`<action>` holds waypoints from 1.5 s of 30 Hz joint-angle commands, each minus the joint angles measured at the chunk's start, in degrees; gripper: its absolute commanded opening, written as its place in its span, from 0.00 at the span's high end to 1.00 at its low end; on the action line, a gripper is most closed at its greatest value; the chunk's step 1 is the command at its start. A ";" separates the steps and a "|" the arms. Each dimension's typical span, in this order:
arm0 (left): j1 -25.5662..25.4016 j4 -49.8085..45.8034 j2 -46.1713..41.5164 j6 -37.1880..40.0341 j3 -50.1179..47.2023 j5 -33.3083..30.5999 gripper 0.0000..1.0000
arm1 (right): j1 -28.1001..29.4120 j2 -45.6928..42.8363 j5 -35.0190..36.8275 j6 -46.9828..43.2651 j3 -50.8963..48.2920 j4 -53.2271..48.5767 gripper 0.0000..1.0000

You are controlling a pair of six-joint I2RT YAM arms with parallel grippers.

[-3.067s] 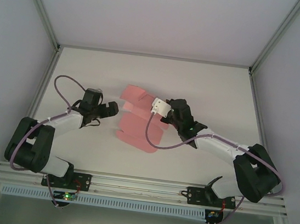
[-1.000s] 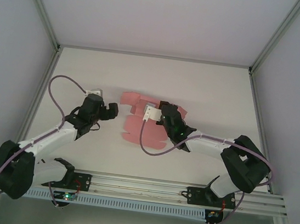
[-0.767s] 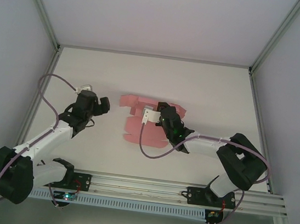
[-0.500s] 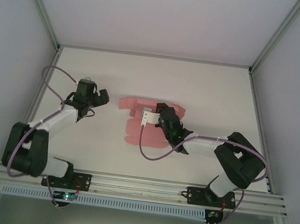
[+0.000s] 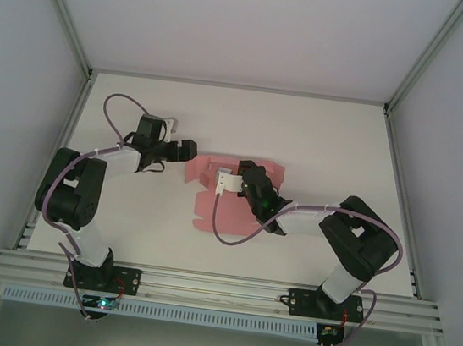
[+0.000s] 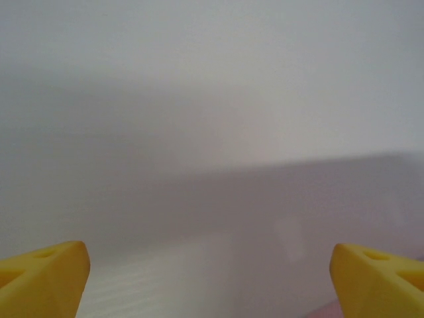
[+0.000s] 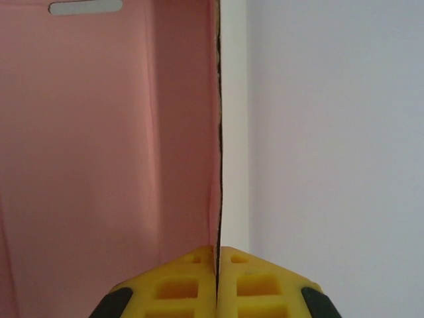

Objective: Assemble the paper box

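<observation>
The paper box is a flat salmon-pink die-cut sheet lying mid-table, with flaps at its far edge. My right gripper is over the sheet's far part, shut on a raised card edge. In the right wrist view that thin edge runs straight into the closed yellow fingers, where my right gripper pinches it, with the paper box filling the left side. My left gripper points right, just beside the sheet's far-left flap. In the left wrist view my left gripper is open, with nothing between its fingertips.
The white table lies inside a frame of grey walls and aluminium posts. A metal rail with both arm bases runs along the near edge. Purple cables loop above each arm.
My left arm has swung in from the left, bringing its open gripper up to the sheet's far-left flap. The right gripper has kept its hold, and the sheet has shifted slightly.
</observation>
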 commanded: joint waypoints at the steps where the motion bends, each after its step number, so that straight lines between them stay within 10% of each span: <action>1: -0.84 4.10 -0.66 1.62 -2.97 3.28 0.07 | 0.04 2.27 1.21 1.56 0.48 1.23 1.00; 45: -14.56 26.03 -2.31 7.87 -12.41 -3.31 0.39 | 1.85 0.94 2.26 4.77 -1.11 -4.01 1.00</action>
